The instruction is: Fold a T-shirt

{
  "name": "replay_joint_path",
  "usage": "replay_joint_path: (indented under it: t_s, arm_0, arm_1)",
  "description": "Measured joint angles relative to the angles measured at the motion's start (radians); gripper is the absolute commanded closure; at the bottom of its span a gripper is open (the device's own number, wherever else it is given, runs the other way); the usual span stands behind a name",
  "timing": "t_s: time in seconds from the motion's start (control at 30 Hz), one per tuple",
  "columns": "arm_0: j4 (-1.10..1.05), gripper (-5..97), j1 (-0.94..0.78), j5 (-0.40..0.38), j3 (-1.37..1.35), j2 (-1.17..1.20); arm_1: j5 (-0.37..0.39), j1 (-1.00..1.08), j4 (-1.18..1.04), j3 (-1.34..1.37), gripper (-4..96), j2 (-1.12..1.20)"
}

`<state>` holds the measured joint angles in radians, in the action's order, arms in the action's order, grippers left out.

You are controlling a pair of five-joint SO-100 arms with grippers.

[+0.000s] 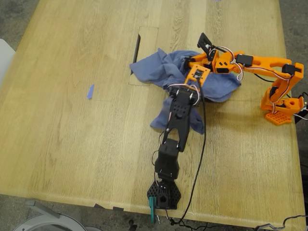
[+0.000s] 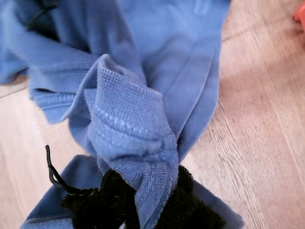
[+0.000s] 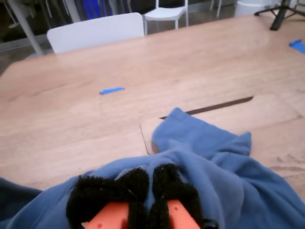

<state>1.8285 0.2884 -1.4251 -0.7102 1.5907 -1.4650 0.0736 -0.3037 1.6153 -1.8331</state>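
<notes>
Crumpled slate-blue cotton T-shirt (image 1: 168, 72) bunched mid-table, long axis running 10-to-4 o'clock in exterior view. My first gripper (image 2: 147, 210) clamps hem fold at heap's 6 o'clock; my second gripper (image 3: 145, 191) pinches cloth at 3 o'clock. Both equally near.

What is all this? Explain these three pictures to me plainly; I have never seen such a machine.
These are two small robot arms, one black, one orange, standing on a wooden table. One picture looks down from above; the other two come from cameras riding on each arm's hand. A crumpled blue T-shirt lies on the table, with a scrap of blue tape apart from it. My first hand, on the black arm, pinches a bunched fold of the shirt. My second hand, on the orange arm, also seems closed on cloth.
</notes>
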Motion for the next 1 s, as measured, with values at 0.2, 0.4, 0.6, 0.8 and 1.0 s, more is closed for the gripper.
replay_joint_path:
  t_s: [0.2,0.4,0.6,0.8,1.0]
  arm_0:
    - [0.0,92,-0.051,0.0,-0.054,0.173]
    - [0.002,92,-0.087,0.0,-0.054,0.278]
    - [0.002,92,-0.1,0.0,-0.054,0.342]
    - [0.002,92,-0.144,0.0,-0.015,0.371]
    - [0.002,92,-0.196,0.0,0.031,0.42]
  arm_1:
    - [-0.009,-0.044,-0.118,-0.195,91.4,0.0]
    - [-0.015,-0.089,-0.21,-0.388,91.4,0.031]
    - [-0.021,-0.114,-0.218,-0.451,91.4,0.035]
    - [-0.026,-0.137,-0.238,-0.548,91.4,0.061]
    - [-0.028,-0.137,-0.265,-0.732,91.4,0.137]
